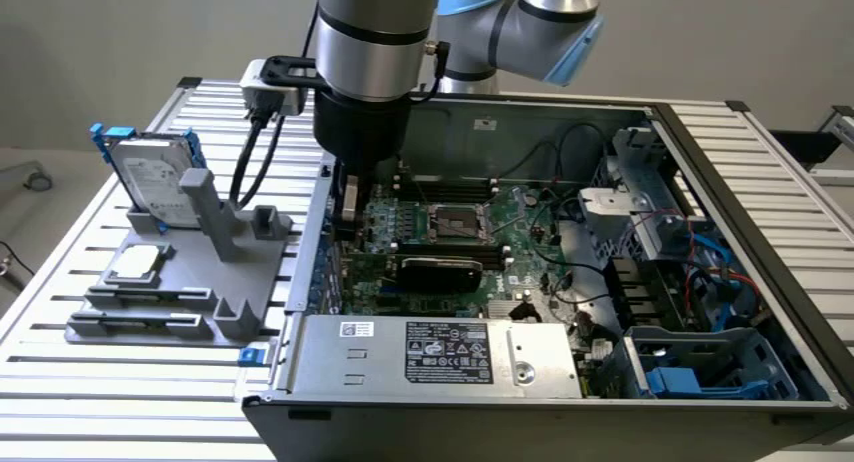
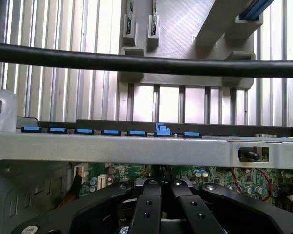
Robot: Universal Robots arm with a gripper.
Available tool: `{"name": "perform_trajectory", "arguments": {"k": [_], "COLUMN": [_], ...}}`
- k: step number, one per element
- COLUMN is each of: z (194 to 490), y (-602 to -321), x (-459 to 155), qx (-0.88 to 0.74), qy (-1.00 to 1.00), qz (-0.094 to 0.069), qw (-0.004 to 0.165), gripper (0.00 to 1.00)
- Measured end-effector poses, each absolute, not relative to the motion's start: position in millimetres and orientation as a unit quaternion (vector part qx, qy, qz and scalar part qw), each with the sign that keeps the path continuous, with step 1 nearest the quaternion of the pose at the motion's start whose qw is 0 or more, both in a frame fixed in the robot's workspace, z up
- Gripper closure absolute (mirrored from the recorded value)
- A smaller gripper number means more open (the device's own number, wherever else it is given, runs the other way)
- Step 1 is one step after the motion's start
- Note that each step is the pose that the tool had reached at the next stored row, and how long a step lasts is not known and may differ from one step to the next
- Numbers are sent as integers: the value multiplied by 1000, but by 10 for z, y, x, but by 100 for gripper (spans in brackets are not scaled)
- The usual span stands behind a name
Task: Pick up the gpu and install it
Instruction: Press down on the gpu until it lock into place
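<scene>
While your gripper (image 1: 350, 214) hangs low inside the open computer case (image 1: 694, 142), at about ten o'clock from the CPU socket (image 1: 451, 220), its fingers (image 2: 151, 207) are drawn together with nothing visibly between them in the wrist view. The gpu (image 1: 438, 271) already sits on the motherboard (image 1: 527, 217) at six o'clock from the socket, black shroud facing you, apart from the gripper and not held.

Your main risk is a half-seated card. From these views you cannot tell whether its edge is fully down in the slot; if it is tilted, a downward push from closed fingers could bend it or scrape the board.

Watch the clearance too. The gripper is close to the case's side wall (image 2: 136, 148) and its blue clips (image 2: 85, 131), and the black cable (image 2: 146, 62) crossing the wrist view could snag on that edge. The silver hard drive (image 1: 150, 172) on the grey stand (image 1: 214, 272), well off at nine o'clock, is out of harm's way.
</scene>
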State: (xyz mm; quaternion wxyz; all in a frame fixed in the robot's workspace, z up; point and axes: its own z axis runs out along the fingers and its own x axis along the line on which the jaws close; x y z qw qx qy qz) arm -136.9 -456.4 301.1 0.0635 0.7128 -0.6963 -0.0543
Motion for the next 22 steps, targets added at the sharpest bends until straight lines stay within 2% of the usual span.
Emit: {"name": "perform_trajectory", "arguments": {"k": [22], "z": [2989], "y": [-4554], "x": [-1378], "qx": [713], "qy": [-696], "qz": [-54], "qw": [64], "gripper": [89]}}
